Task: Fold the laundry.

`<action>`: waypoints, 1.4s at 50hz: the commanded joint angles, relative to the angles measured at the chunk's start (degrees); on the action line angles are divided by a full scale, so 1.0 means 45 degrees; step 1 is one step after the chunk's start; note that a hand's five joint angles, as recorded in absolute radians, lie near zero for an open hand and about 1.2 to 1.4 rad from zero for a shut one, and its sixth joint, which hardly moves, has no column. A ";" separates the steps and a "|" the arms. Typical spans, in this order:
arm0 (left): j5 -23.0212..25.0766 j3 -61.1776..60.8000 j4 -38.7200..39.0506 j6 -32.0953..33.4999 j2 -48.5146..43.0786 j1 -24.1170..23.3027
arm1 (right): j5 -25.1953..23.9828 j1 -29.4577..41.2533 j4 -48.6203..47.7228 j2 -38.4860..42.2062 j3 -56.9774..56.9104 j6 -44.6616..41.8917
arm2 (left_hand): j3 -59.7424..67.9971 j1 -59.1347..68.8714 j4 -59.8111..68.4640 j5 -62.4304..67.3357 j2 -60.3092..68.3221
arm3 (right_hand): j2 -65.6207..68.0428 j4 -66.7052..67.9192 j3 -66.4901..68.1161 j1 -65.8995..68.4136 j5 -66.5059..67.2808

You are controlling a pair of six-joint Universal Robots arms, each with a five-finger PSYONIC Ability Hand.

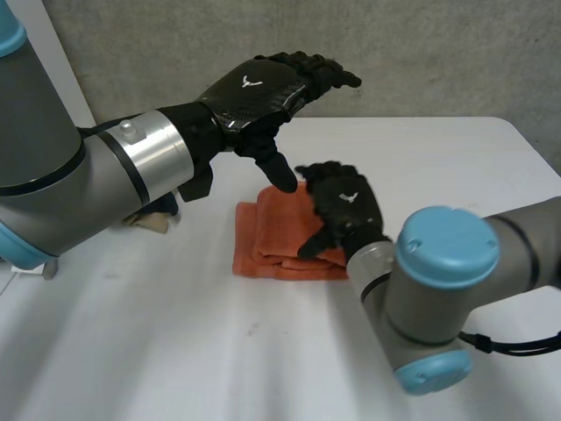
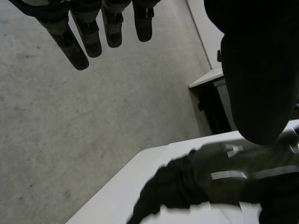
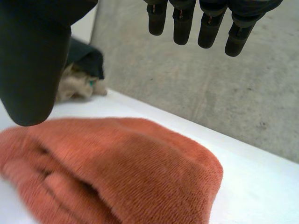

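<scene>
head view: a folded orange terry towel [image 1: 279, 235] lies on the white table [image 1: 456, 158]. the black left hand [image 1: 263, 88] hovers above the towel's far edge with straight fingers, holding nothing. the black right hand [image 1: 344, 203] is over the towel's right end.

left wrist view: the left hand's fingers [image 2: 74, 46] are straight, well apart from the thumb (the right hand is a blur beneath).

right wrist view: the right hand's fingers [image 3: 182, 28] are straight, thumb apart and empty, above the towel. a beige bundle [image 3: 77, 86] lies beyond it.

One orange towel [image 1: 280, 235], folded. Two black hands: left hand [image 1: 263, 86], right hand [image 1: 347, 203]. Two grey arms: left arm [image 1: 61, 171], right arm [image 1: 443, 281]. One white table [image 1: 456, 162]. One beige-and-dark cloth bundle [image 1: 154, 217].
</scene>
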 commanded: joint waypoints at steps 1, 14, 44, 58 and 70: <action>-0.0772 0.0043 -0.0035 -0.0082 -0.0025 -0.0009 | -0.0856 -0.1117 0.0632 0.0622 -0.0123 0.2927 | -0.0048 0.0140 -0.0042 -0.0590 -0.0043 | -0.0347 -0.0476 -0.0436 -0.0399 -0.0627; -0.0773 0.0024 -0.0055 -0.0082 -0.0025 0.0031 | -0.2011 -0.1626 0.0966 0.1991 -0.0553 0.2813 | -0.0048 0.0140 -0.0042 -0.0590 -0.0043 | -0.0347 -0.0476 -0.0436 -0.0399 -0.0627; -0.0773 0.0063 0.0062 -0.0101 -0.0162 0.0284 | 0.0138 -0.4261 -0.1458 0.4333 -0.4767 0.1699 | -0.0048 0.0140 -0.0042 -0.0590 -0.0043 | 1.5208 1.5080 1.5120 1.5156 1.4929; -0.0832 0.0199 0.0238 -0.0414 -0.0494 0.0343 | 0.0859 -0.7267 0.2115 0.9973 -1.5560 0.1368 | -0.0048 0.0140 -0.0042 -0.0590 -0.0043 | 1.5208 1.5080 1.5120 1.5156 1.4929; -0.0812 0.0161 0.0180 -0.0453 -0.0533 0.0343 | 0.0412 -0.9555 0.2138 1.1522 -1.7623 0.1172 | -0.0048 0.0140 -0.0042 -0.0590 -0.0043 | 1.5208 1.5080 1.5120 1.5156 1.4929</action>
